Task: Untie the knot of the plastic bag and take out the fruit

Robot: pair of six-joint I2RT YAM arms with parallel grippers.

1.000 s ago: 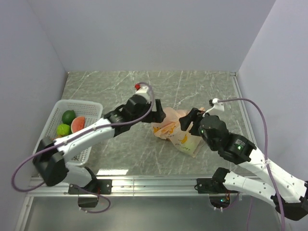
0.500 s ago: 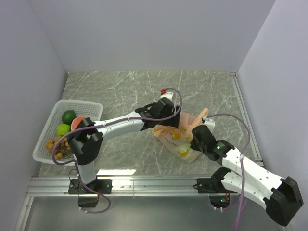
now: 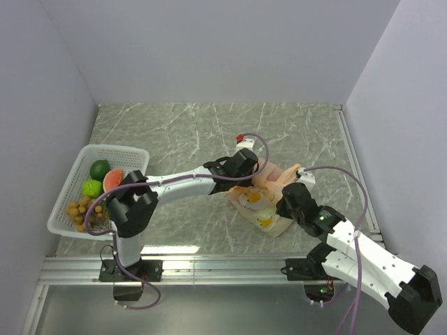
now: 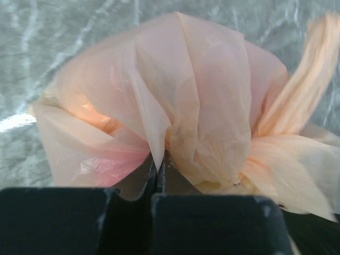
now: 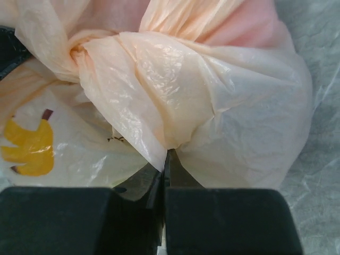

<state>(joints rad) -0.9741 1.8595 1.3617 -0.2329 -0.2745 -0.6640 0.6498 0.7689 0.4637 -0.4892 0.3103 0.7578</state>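
Note:
The plastic bag [image 3: 257,209] lies on the marble table right of centre, pale peach with yellow printed marks [image 5: 32,146]. My left gripper [image 3: 253,178] is at its far left side, shut on a fold of bag plastic [image 4: 158,154]. My right gripper [image 3: 285,202] is at its right side, shut on another fold [image 5: 166,154]. The knot [image 5: 79,50] is a small twisted lump at the upper left of the right wrist view, still tied. A free handle loop [image 4: 313,79] sticks up at the right. The fruit inside is hidden; only pink and orange tints show through the plastic.
A white lattice basket [image 3: 133,155] stands at the left edge with two green round fruits [image 3: 99,169], a watermelon slice [image 3: 113,180] and tan berries [image 3: 80,211]. Walls enclose the table on three sides.
Both grippers have moved in onto the bag and shut on its plastic. The left arm reached further right; the right gripper, open a second ago, came down at the bag's right side.

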